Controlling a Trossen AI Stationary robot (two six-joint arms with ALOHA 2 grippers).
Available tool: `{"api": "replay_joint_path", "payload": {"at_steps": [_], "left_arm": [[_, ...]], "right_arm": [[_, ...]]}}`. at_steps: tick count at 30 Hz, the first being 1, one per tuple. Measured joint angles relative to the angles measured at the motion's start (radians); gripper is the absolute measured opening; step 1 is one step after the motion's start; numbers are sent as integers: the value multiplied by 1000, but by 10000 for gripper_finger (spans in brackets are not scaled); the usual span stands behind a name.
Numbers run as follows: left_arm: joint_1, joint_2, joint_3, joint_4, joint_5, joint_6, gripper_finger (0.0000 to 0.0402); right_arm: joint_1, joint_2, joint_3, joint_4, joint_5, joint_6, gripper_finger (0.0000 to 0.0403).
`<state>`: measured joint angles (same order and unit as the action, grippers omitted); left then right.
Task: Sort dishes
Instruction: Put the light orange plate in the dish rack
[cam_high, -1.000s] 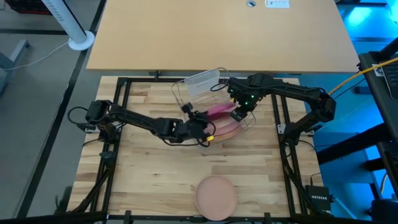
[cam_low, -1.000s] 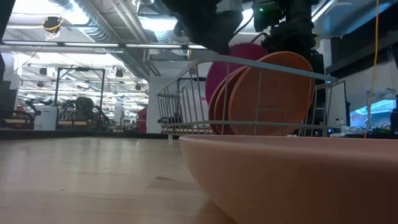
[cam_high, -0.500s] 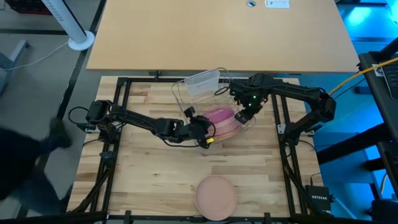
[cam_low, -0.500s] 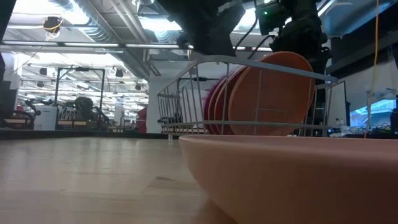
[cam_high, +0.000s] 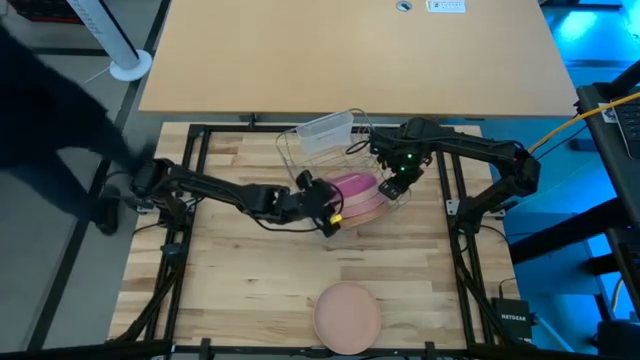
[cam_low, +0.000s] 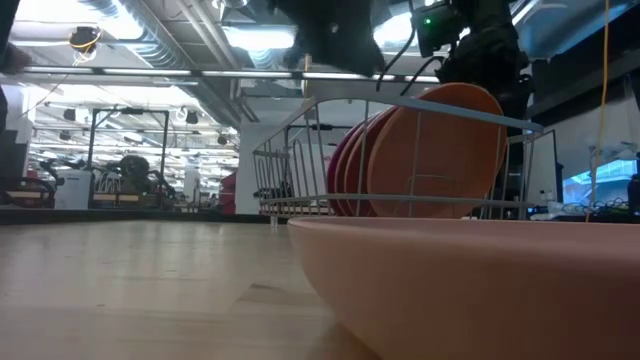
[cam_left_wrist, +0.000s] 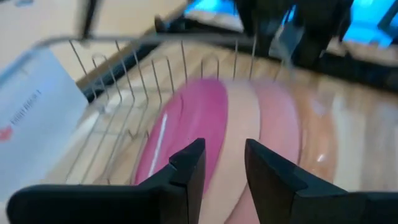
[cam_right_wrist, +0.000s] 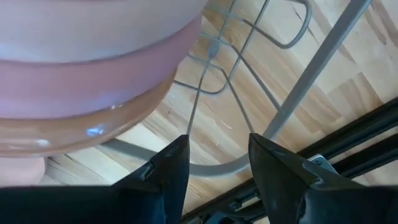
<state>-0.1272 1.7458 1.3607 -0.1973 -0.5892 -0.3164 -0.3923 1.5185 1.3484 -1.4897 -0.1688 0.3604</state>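
Clearly, the magenta plate could tip against the rack wires if the left gripper, parted and empty just above it, brushes its rim. It stands on edge beside the peach plate and orange plate. Across the rack, the right gripper hangs released, empty. One pink plate lies apart on the worktop.
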Motion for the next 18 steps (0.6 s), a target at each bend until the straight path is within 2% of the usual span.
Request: {"api": "replay_joint_path", "payload": {"at_steps": [5, 9, 14, 18], "left_arm": [[-15, -73, 33, -3, 5, 5, 102], [-42, -148, 39, -5, 50, -57, 98], [-102, -250, 39, -74, 113, -216, 96], [-167, -307, 39, -166, 120, -350, 96]], "right_arm": [[0, -8, 2, -40, 1, -34, 170], [0, -31, 2, -82, 11, -52, 170], [0, -101, 2, -83, 21, -52, 170], [0, -167, 2, -82, 19, -52, 170]]}}
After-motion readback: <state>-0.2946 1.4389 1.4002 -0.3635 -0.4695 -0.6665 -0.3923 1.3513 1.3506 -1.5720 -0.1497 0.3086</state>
